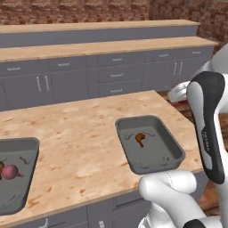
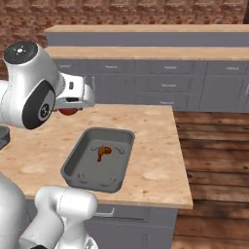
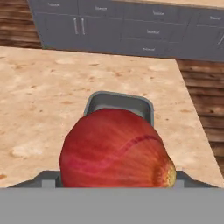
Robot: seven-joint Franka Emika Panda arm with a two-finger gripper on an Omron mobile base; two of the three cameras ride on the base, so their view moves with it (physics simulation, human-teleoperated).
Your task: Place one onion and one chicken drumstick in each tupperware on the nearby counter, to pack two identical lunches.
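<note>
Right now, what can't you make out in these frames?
- Finger tips: hand view, hidden behind the red onion held up close.
- Gripper: right base view, the arm's own body covers it; a red sliver of onion peeks out beneath.
- Left tray: left base view, cut off by the frame edge; the piece beside its maroon onion is cropped.
- Right tray: hand view, mostly behind the onion, drumstick not visible there.

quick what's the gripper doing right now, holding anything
gripper: closed on the bright red round onion, held above the light wood counter.
</note>
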